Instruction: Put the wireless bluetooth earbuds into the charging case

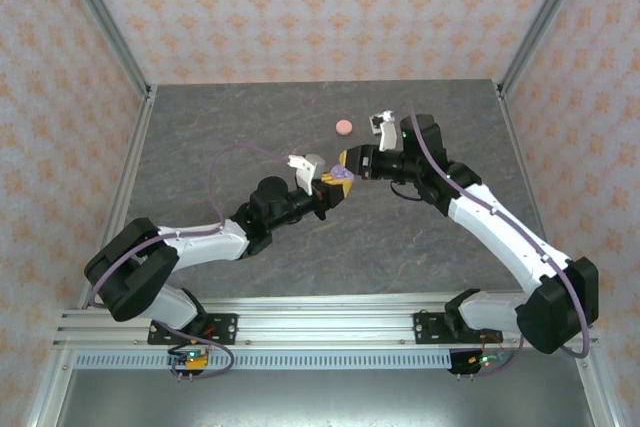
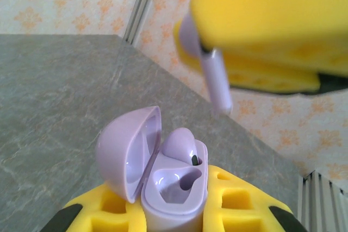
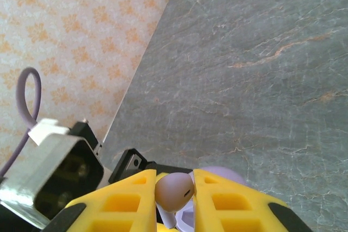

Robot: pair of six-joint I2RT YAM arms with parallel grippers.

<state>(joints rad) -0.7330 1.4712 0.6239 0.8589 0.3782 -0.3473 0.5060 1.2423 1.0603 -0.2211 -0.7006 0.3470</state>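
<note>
My left hand (image 2: 174,217) grips the open lilac case (image 2: 163,188) above the counter (image 1: 250,117). One bud (image 2: 179,142) is already seated in it, and the socket (image 2: 184,180) beside that is empty. My right hand (image 1: 352,163) pinches the second lilac bud (image 2: 215,77) just above the case. I judge that seating it comes next. The pink case (image 1: 344,126) lies farther back.

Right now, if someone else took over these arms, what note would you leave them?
Left gripper: shut on the open lilac case.
Right gripper: shut on a lilac earbud, poised above the case.
Done: one lilac bud sits in its socket.
Left: lower the held earbud into the empty socket, probably then shut the case.
A pink round item lies farther back on the table.
</note>
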